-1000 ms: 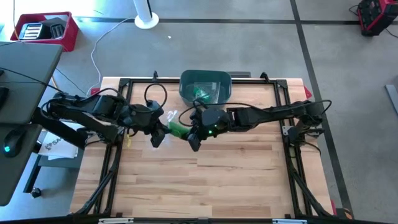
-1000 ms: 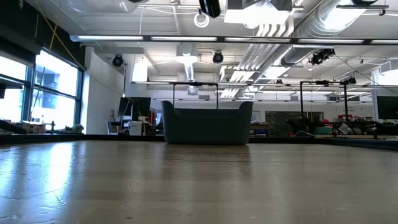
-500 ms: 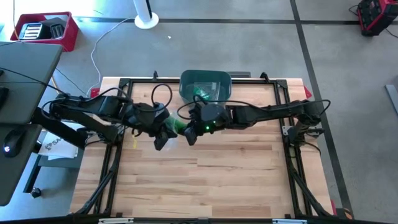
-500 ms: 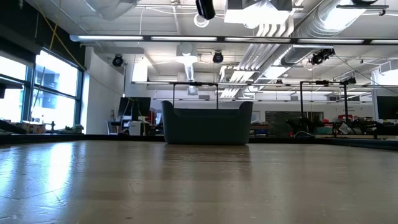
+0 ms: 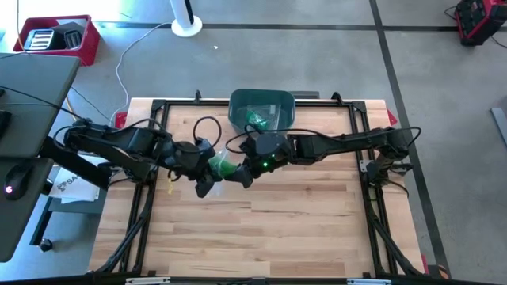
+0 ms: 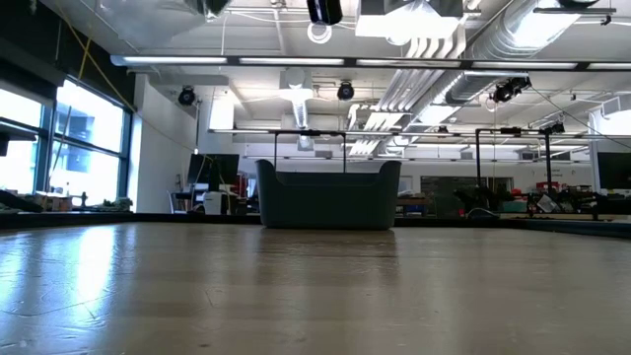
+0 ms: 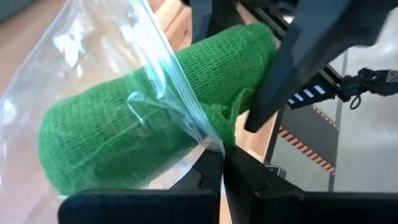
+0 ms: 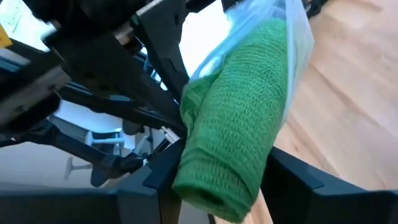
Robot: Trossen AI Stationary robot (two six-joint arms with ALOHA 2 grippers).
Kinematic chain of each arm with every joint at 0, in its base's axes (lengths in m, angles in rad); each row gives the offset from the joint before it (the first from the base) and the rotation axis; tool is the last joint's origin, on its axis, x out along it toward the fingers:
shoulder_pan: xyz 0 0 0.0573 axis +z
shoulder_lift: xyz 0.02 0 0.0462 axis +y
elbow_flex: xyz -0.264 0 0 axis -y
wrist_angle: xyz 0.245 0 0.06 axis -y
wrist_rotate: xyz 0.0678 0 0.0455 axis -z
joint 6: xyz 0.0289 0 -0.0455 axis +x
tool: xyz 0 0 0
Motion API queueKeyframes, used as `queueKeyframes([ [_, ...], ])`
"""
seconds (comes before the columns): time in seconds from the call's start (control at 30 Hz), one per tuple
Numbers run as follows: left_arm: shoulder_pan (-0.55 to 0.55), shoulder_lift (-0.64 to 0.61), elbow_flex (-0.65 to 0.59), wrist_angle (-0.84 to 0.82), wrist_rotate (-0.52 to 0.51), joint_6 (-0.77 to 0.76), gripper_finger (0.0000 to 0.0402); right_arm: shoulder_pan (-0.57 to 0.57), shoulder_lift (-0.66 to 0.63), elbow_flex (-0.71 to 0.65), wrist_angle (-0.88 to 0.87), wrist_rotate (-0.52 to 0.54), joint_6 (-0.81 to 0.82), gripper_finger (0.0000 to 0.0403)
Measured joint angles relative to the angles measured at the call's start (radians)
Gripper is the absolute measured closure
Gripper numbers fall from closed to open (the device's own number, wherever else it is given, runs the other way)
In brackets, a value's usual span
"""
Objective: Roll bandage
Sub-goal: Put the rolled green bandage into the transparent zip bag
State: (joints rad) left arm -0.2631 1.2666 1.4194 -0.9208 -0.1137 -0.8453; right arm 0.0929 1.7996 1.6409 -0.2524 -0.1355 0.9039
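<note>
- tabletop (image 5: 261, 229): bare wood below both arms; a dropped roll can bounce or unwind there
- right claw (image 5: 247, 176): fingers spread either side of the green bandage roll (image 8: 239, 140), not pinching; support may vanish
- left claw (image 5: 207, 179): clamped on the clear bag (image 7: 93, 68) alone; the roll, mid-air above the tabletop, may slide out

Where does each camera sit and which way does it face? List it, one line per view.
High view: overhead, looking down at a slant on the wooden table; both arms meet at the green bandage roll.
Low view: table-top height, looking level across to the dark bin; only arm parts show at the top.
Left wrist view: on the left arm, facing the bandage roll in its clear plastic bag; own fingers shut.
Right wrist view: on the right arm, facing the same roll; own fingers straddle it.
Both wrist views share the roll.
</note>
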Motion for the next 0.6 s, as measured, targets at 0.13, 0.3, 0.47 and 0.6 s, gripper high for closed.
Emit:
queueKeyframes([
  [0.13, 0.013, -0.004, -0.07, 0.077, 0.03, -0.006, 0.0401, 0.011, -0.006, 0.0, -0.025, -0.008, 0.066, 0.0227],
  [0.3, 0.032, -0.025, -0.122, 0.26, 0.09, 0.01, 0.0401, 0.032, -0.05, 0.0, -0.125, -0.004, 0.16, 0.0227],
  [0.47, 0.083, -0.043, -0.198, 0.363, 0.155, 0.02, 0.0401, 0.062, -0.114, 0.0, -0.174, 0.032, 0.201, 0.0227],
  [0.6, 0.117, -0.045, -0.279, 0.547, 0.258, 0.004, 0.0401, 0.065, -0.134, 0.0, -0.2, 0.034, 0.145, 0.0226],
])
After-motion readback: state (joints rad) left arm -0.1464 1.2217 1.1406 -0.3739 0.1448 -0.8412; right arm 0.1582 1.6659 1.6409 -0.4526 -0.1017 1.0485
